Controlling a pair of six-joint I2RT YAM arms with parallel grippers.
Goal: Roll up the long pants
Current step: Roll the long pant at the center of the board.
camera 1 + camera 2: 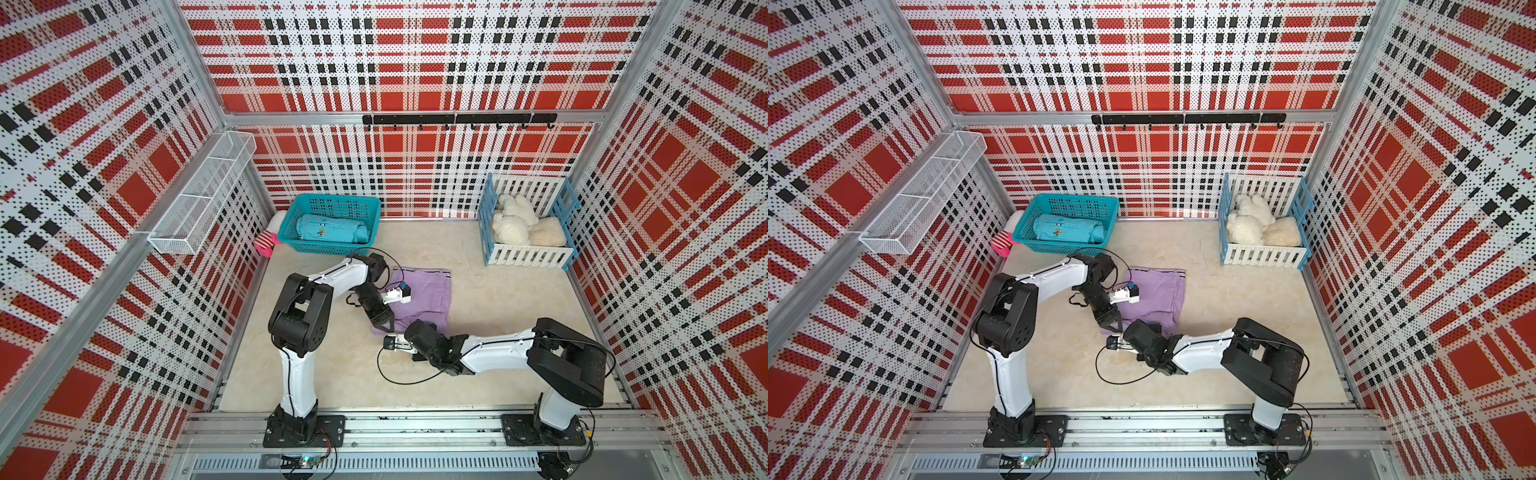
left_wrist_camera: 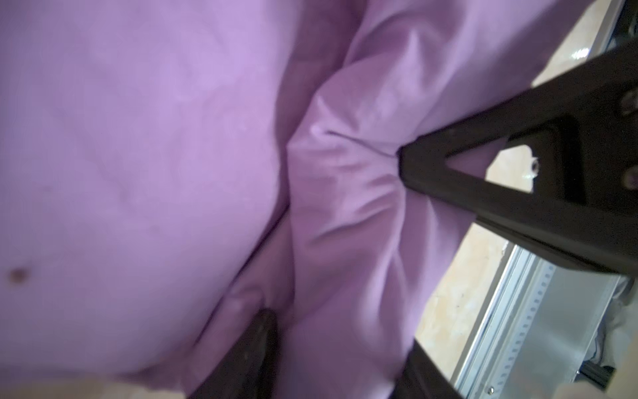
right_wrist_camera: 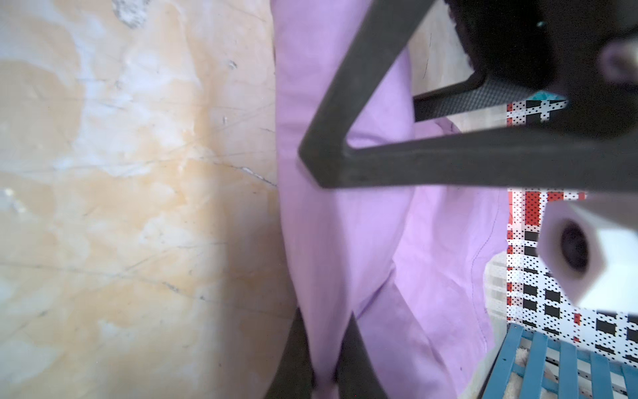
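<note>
lilac long pants (image 1: 428, 299), folded to a short rectangle, lie near the tabletop's centre; the long axis runs from far edge to near edge, striped waistband (image 1: 422, 272) farthest. left gripper (image 1: 385, 326), on a forearm bent toward the near edge, straddles the bunched near end with jaws apart. right gripper (image 2: 409, 167), on an arm stretched low leftward, pinches that end.

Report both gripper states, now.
Left gripper: open, straddling a bunched fold of the long pants.
Right gripper: nearly closed, pinching the near end of the pants.

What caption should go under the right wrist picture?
Right tool pinching the edge of the lilac long pants on the beige table.
</note>
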